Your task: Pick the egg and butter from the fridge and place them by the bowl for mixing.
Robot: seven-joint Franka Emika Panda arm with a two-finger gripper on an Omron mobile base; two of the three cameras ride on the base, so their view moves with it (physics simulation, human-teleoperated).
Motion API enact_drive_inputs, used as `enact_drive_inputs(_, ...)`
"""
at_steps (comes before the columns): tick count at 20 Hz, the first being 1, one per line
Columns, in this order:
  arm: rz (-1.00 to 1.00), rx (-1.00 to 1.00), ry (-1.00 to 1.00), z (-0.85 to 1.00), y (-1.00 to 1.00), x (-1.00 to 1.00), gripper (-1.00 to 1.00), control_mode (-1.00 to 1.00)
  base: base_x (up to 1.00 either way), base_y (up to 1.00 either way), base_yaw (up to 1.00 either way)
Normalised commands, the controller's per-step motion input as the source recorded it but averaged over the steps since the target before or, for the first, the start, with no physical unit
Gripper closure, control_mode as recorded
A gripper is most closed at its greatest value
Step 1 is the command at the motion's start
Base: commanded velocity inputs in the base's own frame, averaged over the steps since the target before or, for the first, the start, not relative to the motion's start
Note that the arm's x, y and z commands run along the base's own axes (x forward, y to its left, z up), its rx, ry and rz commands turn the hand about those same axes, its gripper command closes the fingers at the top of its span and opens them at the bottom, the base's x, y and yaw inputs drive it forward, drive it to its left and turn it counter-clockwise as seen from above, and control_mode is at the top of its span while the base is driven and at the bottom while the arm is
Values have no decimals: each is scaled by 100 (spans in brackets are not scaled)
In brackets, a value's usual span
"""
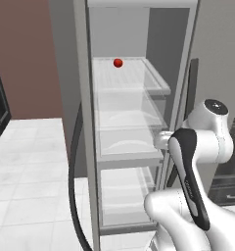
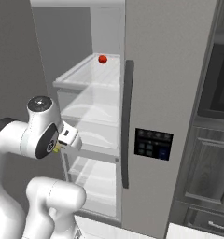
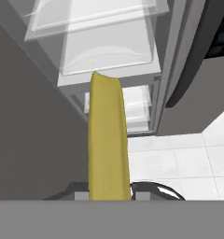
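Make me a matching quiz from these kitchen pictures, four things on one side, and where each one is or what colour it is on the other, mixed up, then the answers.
Things:
1. butter
2. red ball
3. button panel
4. fridge handle

Descriptions:
A. on the top shelf of the fridge
B. long, dark and upright on the closed door
C. yellow, gripped in the claw
D. dark, with small buttons, on the door to the right of the handle

Pairs: 1-C, 2-A, 3-D, 4-B

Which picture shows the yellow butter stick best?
The hand view: the butter stands big and close, held between the jaws in front of the fridge. In the right base view just a tiny yellow bit peeks by the hand. The left base view doesn't help.
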Motion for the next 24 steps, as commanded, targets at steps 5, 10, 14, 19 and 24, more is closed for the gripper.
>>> enact_drive_inputs(5, 0, 0, 0, 0, 0, 0, 100, 100, -24, -45, 14)
enact_drive_inputs(10, 0, 0, 0, 0, 0, 0, 100, 100, -50, -59, 46)
enact_drive_inputs(14, 0, 0, 0, 0, 0, 0, 100, 100, -53, -47, 62)
enact_drive_inputs(19, 0, 0, 0, 0, 0, 0, 100, 100, -57, -40, 62)
enact_drive_inputs(24, 0, 0, 0, 0, 0, 0, 100, 100, -55, -14, 72)
